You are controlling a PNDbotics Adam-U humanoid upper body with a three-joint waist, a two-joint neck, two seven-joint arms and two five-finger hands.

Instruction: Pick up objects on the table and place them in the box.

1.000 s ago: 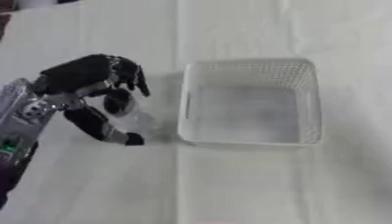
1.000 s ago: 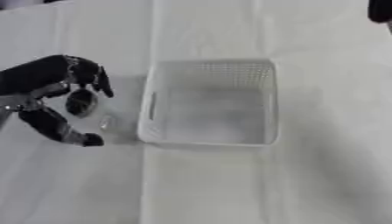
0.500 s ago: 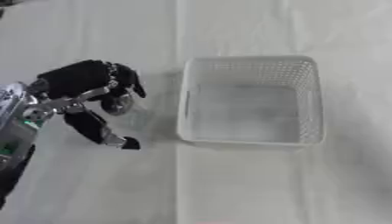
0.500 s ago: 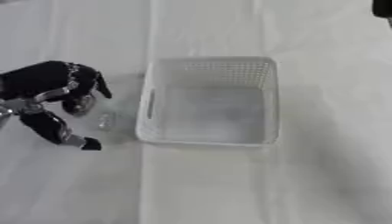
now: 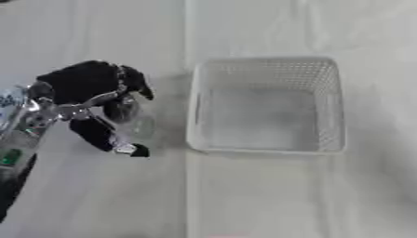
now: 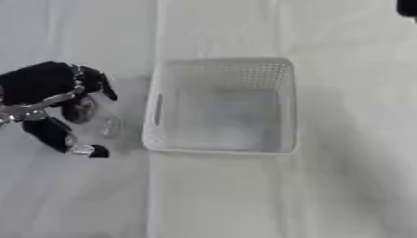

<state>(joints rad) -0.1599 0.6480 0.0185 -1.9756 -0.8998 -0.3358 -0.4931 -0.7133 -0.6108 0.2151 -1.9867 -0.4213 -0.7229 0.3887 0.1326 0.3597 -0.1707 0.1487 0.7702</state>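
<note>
1. Left robot hand [image 5: 85,86] over the white-clothed table [image 5: 269,195], arm entering from the view's left edge.
2. Fingers and thumb curled round a clear, glassy object [image 5: 130,120] — exact kind not discernible.
3. Object tucked between thumb below and fingers above, close over the cloth.
4. White mesh box [image 5: 265,106] just to the right of the robot hand — apart from it, nothing visible inside.
5. Right robot hand just in sight at the right eye view's top right corner.

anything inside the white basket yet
Nothing visible inside the white basket; its floor looks bare. The left hand, beside it on the table, curls round a clear object; the near wall's inner foot is hidden.
</note>
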